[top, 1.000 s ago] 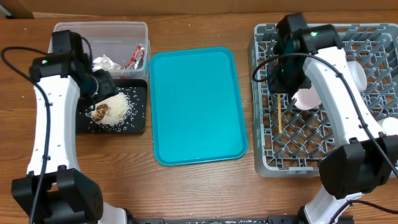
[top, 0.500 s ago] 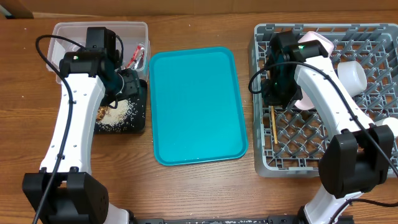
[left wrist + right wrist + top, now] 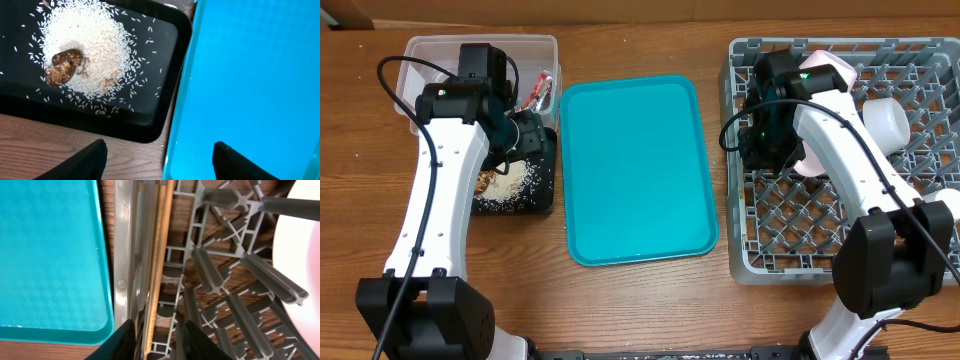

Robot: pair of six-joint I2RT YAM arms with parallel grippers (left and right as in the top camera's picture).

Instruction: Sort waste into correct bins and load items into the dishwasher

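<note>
Far left, one clear rectangular plastic tub point(image 3: 420, 50) sits near the back edge of the wooden tabletop point(image 3: 640, 300). One crumpled red-and-white wrapper point(image 3: 542, 92) shows against its right wall. The left arm hides much of the rest.

Touching the tub's front edge lies one shallow black rectangular tray point(image 3: 30, 107). It holds one heap of loose white rice grains point(image 3: 100, 45), with strays scattered toward the rim. One small brown food scrap point(image 3: 62, 69) lies at the heap's left side. The left fingers point(image 3: 90, 162) hang over the tray's front right corner, spread wide with nothing between them.

Just beside the black tray's right edge runs one large flat teal tray point(image 3: 635, 170), a broad open surface. A strip of wood separates it from the rack.

At the right stands one large square grey plastic dish rack point(image 3: 800, 250), its front rows of pegs open. Two thin wooden chopsticks point(image 3: 159, 255) lie side by side along the inside of its left wall. The right fingers point(image 3: 125, 340) stand apart on either side of the chopsticks, the gap wider than the sticks.

Three dishes show:
- one round pale pink plate point(image 3: 812, 162), partly under the arm
- one small white bowl point(image 3: 886, 122)
- one white dish point(image 3: 948, 205), cut off at the right edge
</note>
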